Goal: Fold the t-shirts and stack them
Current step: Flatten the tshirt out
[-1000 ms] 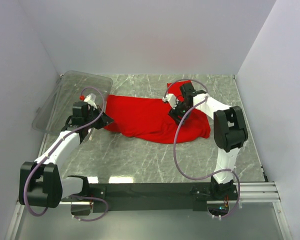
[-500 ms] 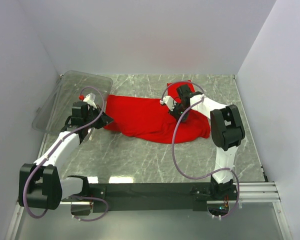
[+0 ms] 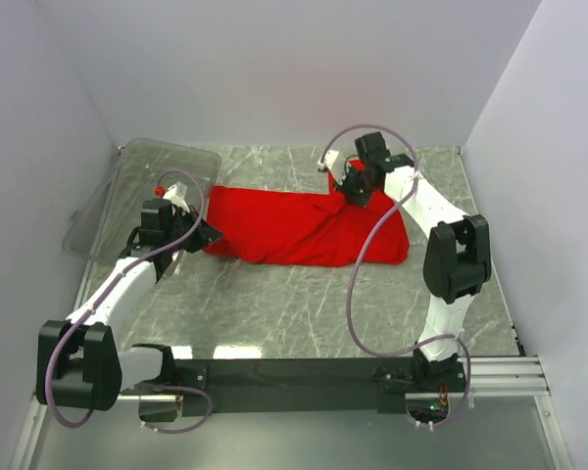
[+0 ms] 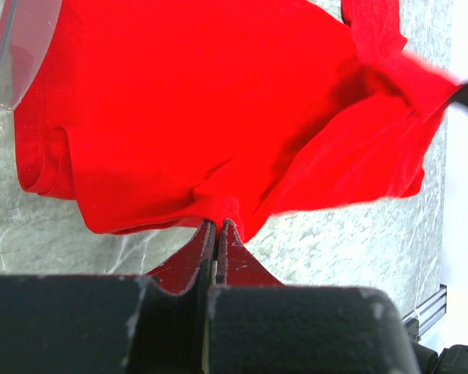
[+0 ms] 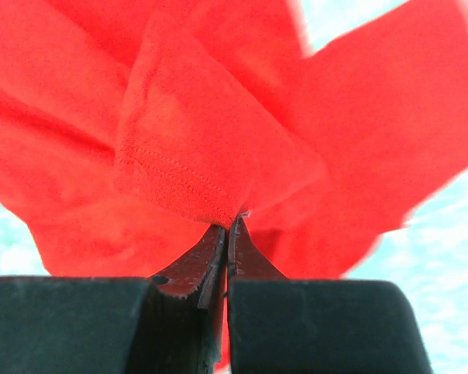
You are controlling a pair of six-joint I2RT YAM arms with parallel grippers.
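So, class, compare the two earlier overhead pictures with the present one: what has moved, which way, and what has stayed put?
The right gripper, shut on the t-shirt, has moved toward the far edge of the table, drawing the shirt's right end out flatter. The left gripper stayed clamped on the shirt's left edge, and the clear bin has not shifted.

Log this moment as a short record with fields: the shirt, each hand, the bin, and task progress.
shirt: red t-shirt, crumpled and unfolded, lying across the middle of the table
left hand: shut on the t-shirt's left edge, fabric pinched between the fingertips
right hand: shut on a stitched edge at the t-shirt's far right part
bin: clear plastic bin, at the far left of the table
progress: no neat fold made yet; nothing stacked
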